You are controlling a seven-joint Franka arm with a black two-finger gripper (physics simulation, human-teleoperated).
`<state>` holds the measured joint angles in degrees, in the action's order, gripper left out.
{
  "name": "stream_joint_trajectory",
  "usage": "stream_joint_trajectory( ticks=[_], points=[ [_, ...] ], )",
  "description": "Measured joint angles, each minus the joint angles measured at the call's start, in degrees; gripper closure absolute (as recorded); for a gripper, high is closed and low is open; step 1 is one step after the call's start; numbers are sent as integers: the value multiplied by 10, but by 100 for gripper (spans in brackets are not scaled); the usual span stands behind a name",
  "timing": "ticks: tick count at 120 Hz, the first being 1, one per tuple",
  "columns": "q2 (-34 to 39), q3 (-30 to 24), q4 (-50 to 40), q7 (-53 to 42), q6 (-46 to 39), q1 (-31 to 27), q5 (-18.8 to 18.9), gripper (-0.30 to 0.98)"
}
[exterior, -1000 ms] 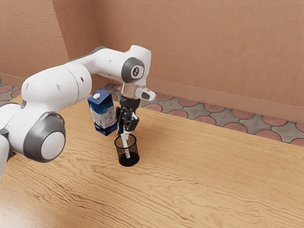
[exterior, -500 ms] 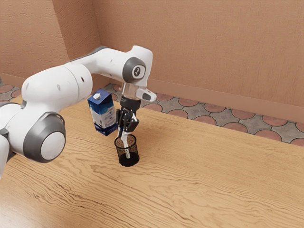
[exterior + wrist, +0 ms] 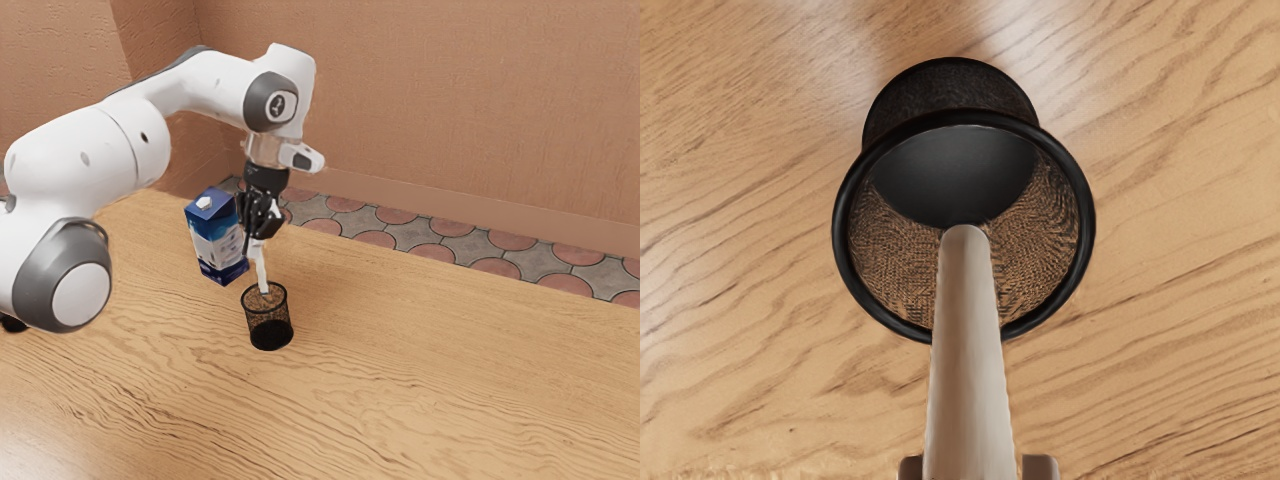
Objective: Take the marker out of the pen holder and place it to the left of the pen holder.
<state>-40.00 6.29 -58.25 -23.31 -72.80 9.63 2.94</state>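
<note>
In the exterior view my gripper (image 3: 256, 243) is above the pen holder (image 3: 270, 333), shut on the upper part of the white marker (image 3: 261, 270). The marker hangs nearly upright, slightly tilted, its lower end at the holder's mouth; whether that tip is just inside or just above the rim I cannot tell. The black mesh pen holder stands upright on the table. In the wrist view the gripper (image 3: 972, 468) has a fingertip on each side of the pale marker (image 3: 968, 340), which points over the round opening of the pen holder (image 3: 843, 225).
A blue and white carton (image 3: 218, 240) stands on the wooden table (image 3: 430, 370), close behind the gripper and toward the exterior view's left. The arm reaches in above the table from that same side.
My hand has risen, and the marker has come up with it, its lower end moving from deep inside the pen holder to the mouth. The holder and carton have stayed put.
</note>
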Motion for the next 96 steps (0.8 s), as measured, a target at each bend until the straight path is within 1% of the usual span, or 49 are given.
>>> stream_joint_trajectory(
  ticks=[14,24,31,40,54,70,88,96],
  points=[
    [68,0,-31,4,10,4,20,76],
    [140,1,-85,9,13,3,32,76],
    [181,2,-119,13,15,-4,38,76],
    [208,3,-143,17,19,-24,44,76],
    [219,3,-151,24,29,-65,46,76],
    [216,2,-152,30,45,-113,44,76],
    [192,3,-147,35,65,-165,36,76],
    [167,5,-138,37,76,-179,33,76]
  ],
)
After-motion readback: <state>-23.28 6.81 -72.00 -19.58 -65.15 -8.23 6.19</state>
